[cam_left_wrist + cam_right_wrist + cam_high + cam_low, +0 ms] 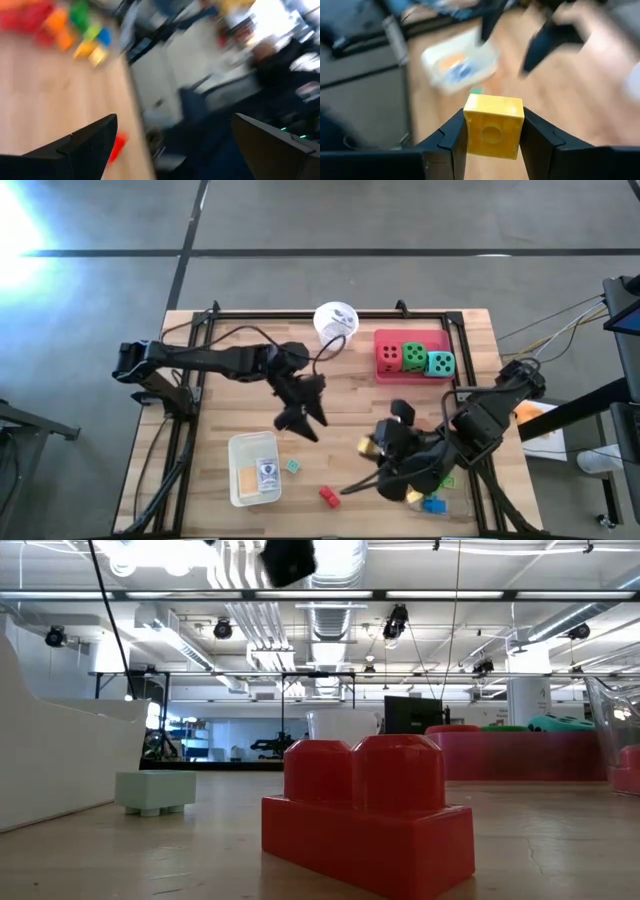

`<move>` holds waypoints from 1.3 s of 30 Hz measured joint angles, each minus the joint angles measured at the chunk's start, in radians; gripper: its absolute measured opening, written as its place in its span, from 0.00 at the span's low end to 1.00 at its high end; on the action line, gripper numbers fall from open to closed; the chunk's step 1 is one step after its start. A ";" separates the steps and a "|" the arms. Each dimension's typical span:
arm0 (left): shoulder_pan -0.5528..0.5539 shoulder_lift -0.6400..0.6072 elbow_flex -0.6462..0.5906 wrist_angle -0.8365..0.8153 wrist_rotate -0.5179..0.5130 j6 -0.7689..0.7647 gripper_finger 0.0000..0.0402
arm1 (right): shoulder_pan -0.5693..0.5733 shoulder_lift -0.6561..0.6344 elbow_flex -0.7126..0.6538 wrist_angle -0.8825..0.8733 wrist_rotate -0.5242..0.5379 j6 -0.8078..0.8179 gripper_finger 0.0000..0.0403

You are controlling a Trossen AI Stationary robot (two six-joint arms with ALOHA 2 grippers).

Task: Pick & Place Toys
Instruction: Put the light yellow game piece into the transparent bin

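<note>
The wooden worktop [240, 340] is spanned by both dark arms. The left arm is stretched from the left edge toward the middle, where the left pincer [300, 416] is held above the boards with its fingers [90, 145] spread wide apart and nothing between them. The right arm is folded in from the right edge, and the right pincer [492, 134] is clamped on a yellow brick [493, 126], carried near the front right part of the worktop. A clear tray [253, 468] holding flat cards [256, 476] is set near the front edge, left of centre. A pink tray [385, 368] near the back right corner holds the red die [388, 356], the green die [414, 357] and the teal die [440, 364] in a row. A white cup [335, 319] stands at the back edge. A red brick [329, 497] lies by the front edge, a small green brick [293, 466] just beside the clear tray, and a blue brick [434, 505] near the front right corner.
</note>
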 joint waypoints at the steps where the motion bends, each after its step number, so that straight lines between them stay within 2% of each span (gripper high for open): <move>1: -0.001 -0.013 0.000 -0.089 -0.024 0.058 0.98 | 0.006 -0.002 -0.002 -0.007 -0.050 0.020 0.32; 5: -0.002 -0.058 0.000 -0.340 -0.168 0.211 0.98 | 0.024 -0.002 -0.009 -0.066 -0.230 0.132 0.32; 8: 0.000 -0.084 0.000 -0.435 -0.272 0.250 0.98 | 0.041 -0.002 -0.026 -0.161 -0.339 0.253 0.32; 12: -0.001 -0.114 0.000 -0.455 -0.302 0.261 0.98 | 0.076 -0.011 -0.082 -0.272 -0.444 0.392 0.32; 15: -0.001 -0.125 0.000 -0.451 -0.303 0.264 0.98 | 0.114 -0.041 -0.150 -0.312 -0.485 0.501 0.32; 19: 0.000 -0.138 0.000 -0.444 -0.306 0.276 0.98 | 0.180 -0.131 -0.290 -0.316 -0.488 0.698 0.32; 26: -0.001 -0.139 0.000 -0.444 -0.308 0.284 0.98 | 0.293 -0.349 -0.582 -0.222 -0.398 1.032 0.32; 33: -0.001 -0.139 0.000 -0.462 -0.402 0.280 0.98 | 0.298 -0.514 -0.866 -0.181 -0.388 1.264 0.32; 39: -0.001 -0.139 0.000 -0.478 -0.410 0.262 0.98 | 0.288 -0.569 -1.045 -0.088 -0.389 1.420 0.32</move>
